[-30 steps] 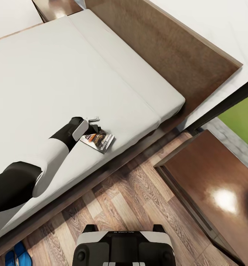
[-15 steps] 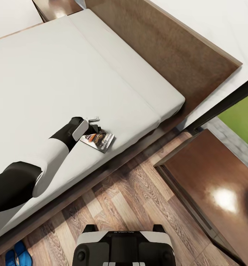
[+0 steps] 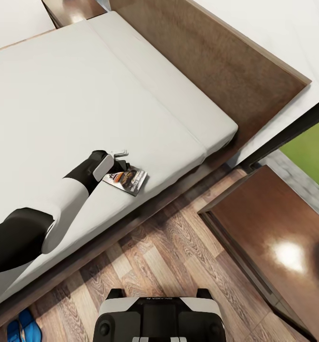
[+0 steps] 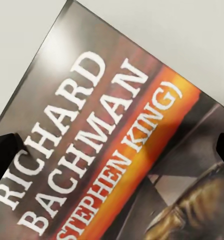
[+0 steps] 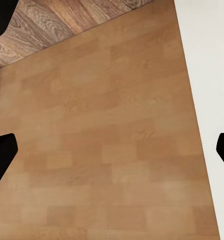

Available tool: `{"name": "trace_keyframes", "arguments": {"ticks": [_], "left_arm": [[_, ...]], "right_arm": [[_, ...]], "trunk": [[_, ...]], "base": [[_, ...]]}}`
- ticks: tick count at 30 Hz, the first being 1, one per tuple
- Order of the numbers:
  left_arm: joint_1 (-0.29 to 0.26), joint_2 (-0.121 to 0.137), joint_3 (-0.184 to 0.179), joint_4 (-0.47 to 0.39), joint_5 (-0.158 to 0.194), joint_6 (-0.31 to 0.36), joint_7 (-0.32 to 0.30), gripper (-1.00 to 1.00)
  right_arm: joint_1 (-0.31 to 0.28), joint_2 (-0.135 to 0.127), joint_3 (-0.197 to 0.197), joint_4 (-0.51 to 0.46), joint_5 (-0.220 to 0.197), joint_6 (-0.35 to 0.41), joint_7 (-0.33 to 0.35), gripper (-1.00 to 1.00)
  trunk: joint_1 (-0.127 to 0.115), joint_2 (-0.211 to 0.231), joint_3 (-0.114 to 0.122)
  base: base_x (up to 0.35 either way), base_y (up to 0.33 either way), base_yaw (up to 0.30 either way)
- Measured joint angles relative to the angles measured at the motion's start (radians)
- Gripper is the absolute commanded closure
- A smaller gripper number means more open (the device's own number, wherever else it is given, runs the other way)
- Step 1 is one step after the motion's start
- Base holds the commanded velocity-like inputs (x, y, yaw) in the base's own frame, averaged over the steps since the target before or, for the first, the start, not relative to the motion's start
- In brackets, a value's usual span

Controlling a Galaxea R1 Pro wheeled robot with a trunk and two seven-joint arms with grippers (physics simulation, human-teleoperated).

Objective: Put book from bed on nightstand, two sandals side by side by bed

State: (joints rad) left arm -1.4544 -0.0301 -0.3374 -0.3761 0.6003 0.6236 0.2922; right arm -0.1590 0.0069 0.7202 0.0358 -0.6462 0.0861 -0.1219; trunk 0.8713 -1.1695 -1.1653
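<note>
In the head view, the left hand (image 3: 123,164) reaches over the near edge of the bed (image 3: 83,95), right at the corner of the book (image 3: 129,180). The book lies flat on the grey mattress, close to the bed's edge. How far the hand is spread cannot be told here. One nightstand (image 3: 273,228) stands beside the bed on the right, and the blue sandals (image 3: 23,327) lie on the floor (image 3: 169,247).

In the left wrist view, the book (image 4: 107,165) lies close beneath the hand, its dark fingertips (image 4: 3,152) spread wide apart on either side, not gripping it.

In the right wrist view, the right hand's fingertips (image 5: 2,155) are spread wide over a light wooden surface (image 5: 107,140), holding nothing.
</note>
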Motion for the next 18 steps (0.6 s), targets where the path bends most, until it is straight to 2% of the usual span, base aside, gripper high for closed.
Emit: {"name": "trace_keyframes", "arguments": {"ticks": [7, 18], "left_arm": [[0.000, 0.000, 0.001, 0.002, -0.007, 0.005, 0.001, -1.00], [0.000, 0.000, 0.000, 0.000, 0.001, 0.000, 0.000, -1.00]], "right_arm": [[0.000, 0.000, 0.000, 0.000, 0.000, 0.000, 0.000, -1.00], [0.000, 0.000, 0.000, 0.000, 0.000, 0.000, 0.000, -1.00]], "trunk": [[0.000, 0.000, 0.000], [0.000, 0.000, 0.000]], "base": [[-0.021, 0.000, 0.000], [-0.045, 0.000, 0.000]]}}
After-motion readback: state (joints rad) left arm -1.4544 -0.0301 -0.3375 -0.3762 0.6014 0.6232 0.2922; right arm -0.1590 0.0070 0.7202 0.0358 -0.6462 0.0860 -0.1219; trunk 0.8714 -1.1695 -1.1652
